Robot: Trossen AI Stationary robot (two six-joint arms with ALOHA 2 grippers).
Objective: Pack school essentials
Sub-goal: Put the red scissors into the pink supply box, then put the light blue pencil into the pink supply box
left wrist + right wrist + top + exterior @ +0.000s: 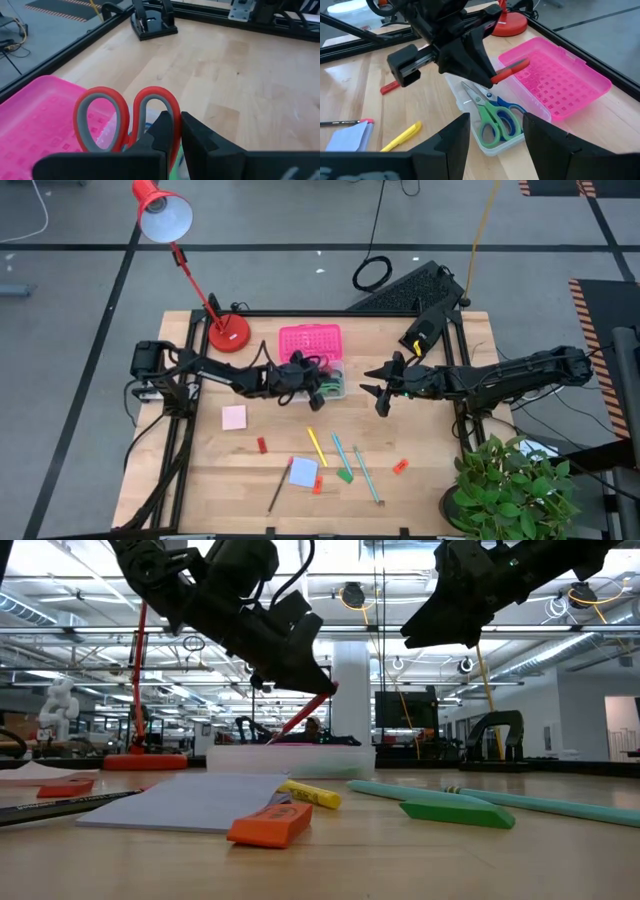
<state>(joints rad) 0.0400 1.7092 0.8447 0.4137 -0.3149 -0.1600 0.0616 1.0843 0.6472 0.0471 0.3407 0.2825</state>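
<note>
Left gripper (487, 82) clamps the red scissors (125, 120) above the clear box (492, 142).
Right gripper (381, 391) (fingers spread) hangs nearby, beside the box.

I see red-handled scissors (125, 120) clamped in the left gripper (482, 80) above the clear box, where green scissors (487, 112) and blue scissors (507, 116) lie; pencils (342, 455), erasers (262, 445) and note pads (234, 417) lie scattered on the bench.
</note>
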